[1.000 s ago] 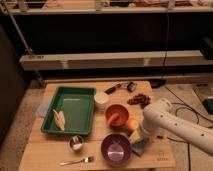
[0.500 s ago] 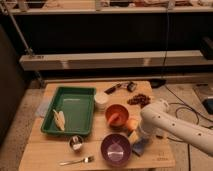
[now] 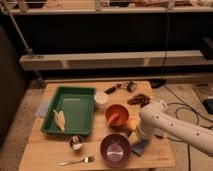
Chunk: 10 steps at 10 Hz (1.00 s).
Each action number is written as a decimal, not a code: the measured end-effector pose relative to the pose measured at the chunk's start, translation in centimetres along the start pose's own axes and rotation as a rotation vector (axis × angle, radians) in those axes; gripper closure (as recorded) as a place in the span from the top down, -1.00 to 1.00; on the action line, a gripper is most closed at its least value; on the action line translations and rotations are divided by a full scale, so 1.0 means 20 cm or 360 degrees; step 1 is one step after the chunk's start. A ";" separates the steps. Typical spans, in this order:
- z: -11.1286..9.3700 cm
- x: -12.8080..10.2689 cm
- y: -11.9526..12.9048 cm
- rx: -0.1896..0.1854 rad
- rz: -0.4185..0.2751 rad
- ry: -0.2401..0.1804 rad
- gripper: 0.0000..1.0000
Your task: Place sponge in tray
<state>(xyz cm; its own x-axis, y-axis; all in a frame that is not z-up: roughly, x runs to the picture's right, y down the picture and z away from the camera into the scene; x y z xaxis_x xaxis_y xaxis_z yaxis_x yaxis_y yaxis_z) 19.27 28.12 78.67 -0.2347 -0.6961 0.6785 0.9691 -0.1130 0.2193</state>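
Where tray (image 3: 79, 114) lay: green, rimmed, pale object (image 3: 60, 120) inside
Sponge (image 3: 140, 148): blue, 5 o'clock
End effector (image 3: 141, 140): at sponge, grip untellable

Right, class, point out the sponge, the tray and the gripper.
sponge (image 3: 142, 149): camera view, on its blue top face.
tray (image 3: 77, 112): camera view, on its bare green floor.
gripper (image 3: 139, 139): camera view, on the arm's lower tip, down at the sponge.
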 end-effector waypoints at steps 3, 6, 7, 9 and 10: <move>0.00 -0.01 0.01 0.0006 -0.0009 -0.0027 -0.70; -0.01 -0.01 0.01 0.0014 -0.0011 -0.0027 -1.00; -0.03 -0.02 0.03 0.0013 -0.0010 -0.0021 -1.00; -0.08 -0.02 0.06 0.0013 -0.0017 -0.0018 -1.00; -0.16 -0.01 0.12 -0.0003 -0.0059 -0.0035 -1.00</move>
<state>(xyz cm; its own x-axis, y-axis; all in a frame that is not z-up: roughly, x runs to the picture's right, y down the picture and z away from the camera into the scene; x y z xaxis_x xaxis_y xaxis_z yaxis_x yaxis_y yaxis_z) 21.89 25.82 76.82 -0.2722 -0.6754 0.6854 0.9598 -0.1397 0.2434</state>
